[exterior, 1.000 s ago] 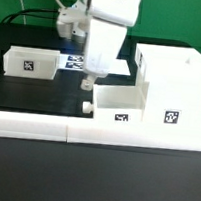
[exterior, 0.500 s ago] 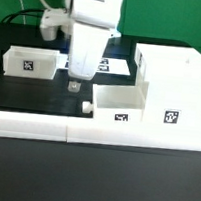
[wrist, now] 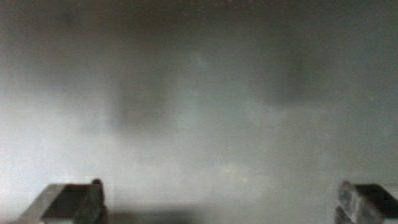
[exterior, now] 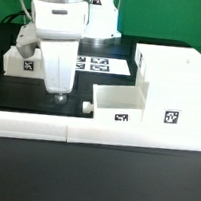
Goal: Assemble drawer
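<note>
The white casing stands tall at the exterior view's right, with a tag on its front. One open-top tray lies against its left side. The second tray lies at the far left, partly hidden behind my arm. My gripper hangs just above the black table between the two trays, touching neither. In the wrist view the gripper is open and empty. Its two fingertips stand wide apart over a blurred grey surface.
The marker board lies flat behind the gripper. The long low white wall runs along the front edge of the table. A small white nub sits by the middle tray's left corner.
My arm has swung to the exterior view's left, from beside the middle tray toward the left tray, and dropped lower. The trays and casing have not moved.
</note>
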### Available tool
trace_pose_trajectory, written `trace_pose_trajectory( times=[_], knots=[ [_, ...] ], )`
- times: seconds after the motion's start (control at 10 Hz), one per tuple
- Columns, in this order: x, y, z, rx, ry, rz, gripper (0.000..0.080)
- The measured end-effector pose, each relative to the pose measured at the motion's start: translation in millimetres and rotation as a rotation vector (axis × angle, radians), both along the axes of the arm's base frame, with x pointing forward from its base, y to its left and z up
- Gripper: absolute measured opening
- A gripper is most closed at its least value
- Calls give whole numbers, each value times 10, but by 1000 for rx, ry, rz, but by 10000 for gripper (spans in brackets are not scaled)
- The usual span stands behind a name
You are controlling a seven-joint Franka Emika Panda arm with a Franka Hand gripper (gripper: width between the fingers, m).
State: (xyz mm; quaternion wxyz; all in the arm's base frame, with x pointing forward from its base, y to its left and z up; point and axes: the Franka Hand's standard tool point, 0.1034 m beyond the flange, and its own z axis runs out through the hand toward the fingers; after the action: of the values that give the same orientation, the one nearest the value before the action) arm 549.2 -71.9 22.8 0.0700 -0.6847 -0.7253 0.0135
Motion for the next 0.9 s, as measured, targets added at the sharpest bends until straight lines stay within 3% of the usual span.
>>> trace_pose_trajectory(
  times=[0.4, 0.9],
  knots=[
    [-20, 346, -108, 10, 27, -60, 648],
    [33, 746, -72, 20, 30, -126, 648]
  ],
)
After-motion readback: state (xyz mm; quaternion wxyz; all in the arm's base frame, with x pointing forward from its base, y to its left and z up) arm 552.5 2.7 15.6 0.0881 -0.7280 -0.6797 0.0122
